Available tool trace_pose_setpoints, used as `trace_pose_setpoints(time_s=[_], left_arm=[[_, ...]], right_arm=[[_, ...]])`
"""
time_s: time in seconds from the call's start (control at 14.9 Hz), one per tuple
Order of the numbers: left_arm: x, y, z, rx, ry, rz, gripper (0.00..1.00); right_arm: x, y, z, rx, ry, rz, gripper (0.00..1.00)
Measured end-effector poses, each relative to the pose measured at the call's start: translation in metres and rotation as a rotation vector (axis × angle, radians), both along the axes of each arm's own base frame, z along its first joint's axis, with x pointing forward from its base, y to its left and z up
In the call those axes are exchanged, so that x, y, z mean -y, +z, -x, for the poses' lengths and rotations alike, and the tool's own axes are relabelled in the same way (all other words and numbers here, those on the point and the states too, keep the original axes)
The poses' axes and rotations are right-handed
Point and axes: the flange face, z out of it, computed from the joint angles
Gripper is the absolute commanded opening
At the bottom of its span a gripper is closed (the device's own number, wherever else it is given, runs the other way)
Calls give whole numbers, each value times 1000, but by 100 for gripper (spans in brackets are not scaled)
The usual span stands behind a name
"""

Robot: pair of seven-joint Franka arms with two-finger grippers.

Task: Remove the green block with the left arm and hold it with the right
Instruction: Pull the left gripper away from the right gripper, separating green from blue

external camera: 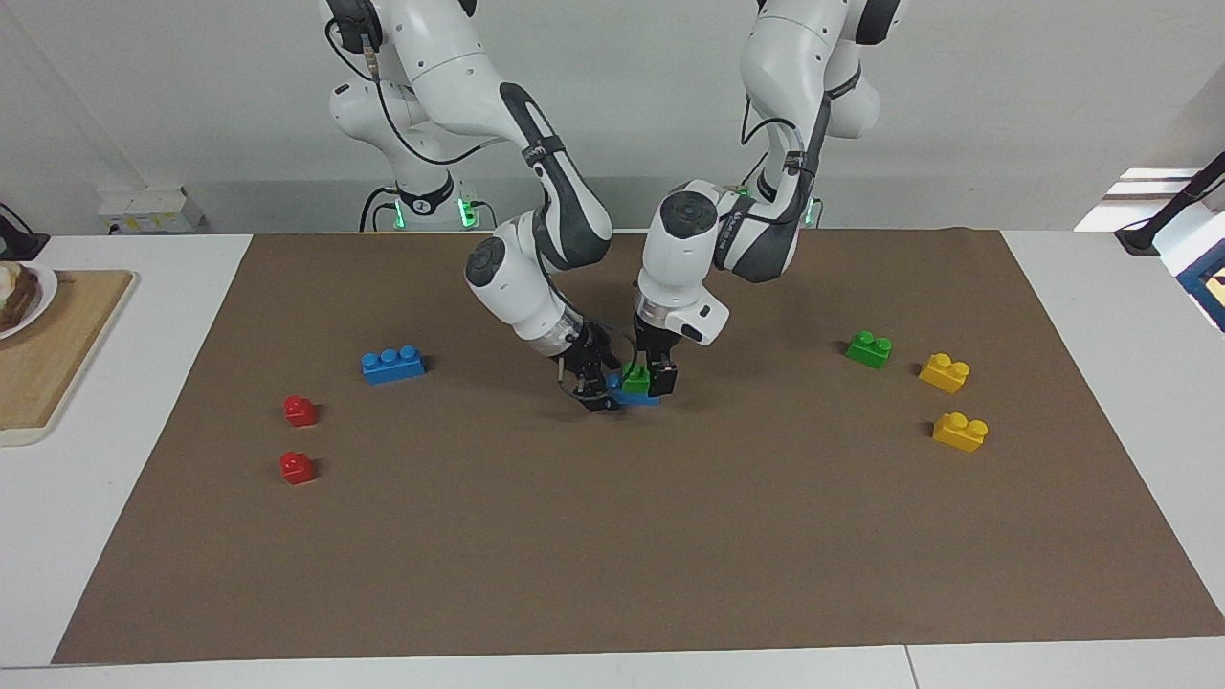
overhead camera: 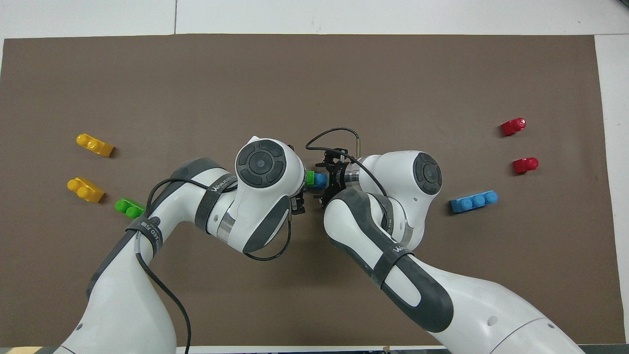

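The green block (external camera: 635, 378) sits stacked on a short blue brick (external camera: 634, 398) in the middle of the brown mat (external camera: 612, 536). In the overhead view only a sliver of the green block (overhead camera: 310, 177) and the blue brick's end (overhead camera: 320, 180) show between the two wrists. My left gripper (external camera: 657, 375) is down at the green block, open, with the block between its fingers. My right gripper (external camera: 597, 390) is low at the blue brick's end toward the right arm's end of the table, open; it also shows in the overhead view (overhead camera: 326, 179).
A second green brick (external camera: 869, 349) and two yellow bricks (external camera: 945, 372) (external camera: 960, 431) lie toward the left arm's end. A blue three-stud brick (external camera: 393, 365) and two red pieces (external camera: 300, 411) (external camera: 297, 468) lie toward the right arm's end. A wooden board (external camera: 48, 354) sits off the mat.
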Motion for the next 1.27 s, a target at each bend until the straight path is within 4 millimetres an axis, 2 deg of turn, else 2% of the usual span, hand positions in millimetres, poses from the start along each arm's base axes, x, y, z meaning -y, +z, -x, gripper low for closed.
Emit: trace_pose_setpoints(time_s=[0.07,0.2,0.27,0.33,0.67,0.8,0.87,0.94,1.27], left_arm=[[0,0,0,0,0,0,100],[0,0,0,0,1,0,100],[0,0,0,0,2,0,100],[0,0,0,0,2,0,100],[0,-1,0,-1,3,0,99],[0,-2,0,-2,3,-1,60],[0,-2,0,-3,3,-1,15],[1,-2,1,-3,2,-1,0],[0,3,-4,30,-11,-1,0]], right_arm=[[-1,0,0,4,6,1,43],[0,0,0,10,15,2,26],[0,0,0,12,15,2,8],[0,0,0,12,15,2,0],[1,0,-1,13,14,2,0],[1,0,-1,16,11,3,0],[2,1,-2,21,6,5,0],[3,1,-2,26,3,6,0],[3,1,-2,43,21,10,0]])
